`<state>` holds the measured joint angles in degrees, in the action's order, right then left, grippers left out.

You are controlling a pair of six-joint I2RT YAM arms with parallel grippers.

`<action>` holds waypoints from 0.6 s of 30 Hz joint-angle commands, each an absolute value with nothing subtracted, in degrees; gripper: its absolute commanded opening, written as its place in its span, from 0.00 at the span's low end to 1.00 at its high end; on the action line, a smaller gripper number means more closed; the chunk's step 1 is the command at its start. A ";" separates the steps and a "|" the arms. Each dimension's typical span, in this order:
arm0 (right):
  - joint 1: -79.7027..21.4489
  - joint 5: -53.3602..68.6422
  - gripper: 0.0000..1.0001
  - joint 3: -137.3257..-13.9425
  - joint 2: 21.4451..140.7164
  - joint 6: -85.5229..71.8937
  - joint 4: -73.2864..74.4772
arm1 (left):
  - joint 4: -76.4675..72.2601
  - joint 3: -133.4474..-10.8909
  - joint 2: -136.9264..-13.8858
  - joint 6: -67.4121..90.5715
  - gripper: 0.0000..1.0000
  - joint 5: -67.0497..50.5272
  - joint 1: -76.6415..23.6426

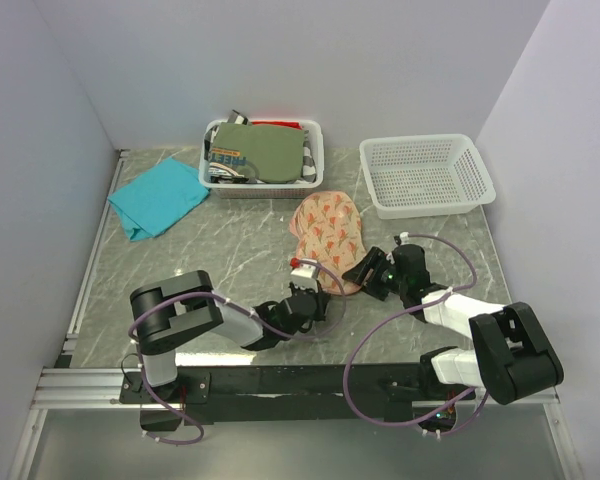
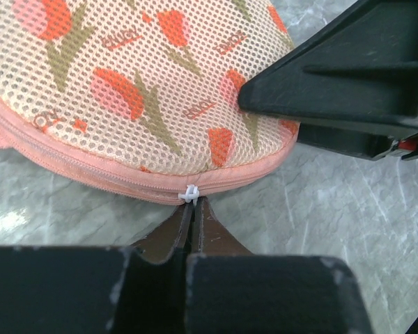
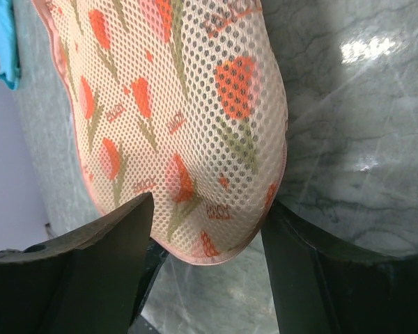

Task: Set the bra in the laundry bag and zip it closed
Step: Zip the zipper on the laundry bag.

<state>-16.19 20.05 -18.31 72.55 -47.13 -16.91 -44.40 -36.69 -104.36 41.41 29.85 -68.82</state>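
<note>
Only laundry bag (image 1: 327, 229) visible, contents hidden, left gripper (image 2: 190, 209) pinching zipper pull (image 2: 190, 193), right gripper (image 3: 209, 240) spread astride bag end.

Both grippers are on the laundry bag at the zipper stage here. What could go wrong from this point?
1. The left gripper pinches only the tiny white zipper pull; it may slip free mid-drag.
2. The right gripper straddles just the end of the laundry bag, so the soft mesh could slide or bunch instead of staying taut.
3. The two grippers work very close together at the bag's near end, so they might collide.
</note>
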 commanded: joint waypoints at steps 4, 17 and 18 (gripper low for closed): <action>-19.24 21.45 0.73 -12.23 67.95 -56.67 -22.23 | -46.14 -34.89 -100.46 42.45 0.01 30.32 -69.08; -22.94 14.24 0.74 -4.75 64.86 -71.01 -35.49 | -46.76 -37.53 -101.78 40.70 0.01 24.18 -71.72; -22.94 14.15 0.72 -5.09 65.39 -71.28 -36.03 | -46.93 -37.53 -101.78 40.43 0.01 23.39 -71.98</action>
<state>-22.59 16.78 -5.21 63.94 -67.66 -29.89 -44.58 -35.40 -102.83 41.43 27.24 -70.67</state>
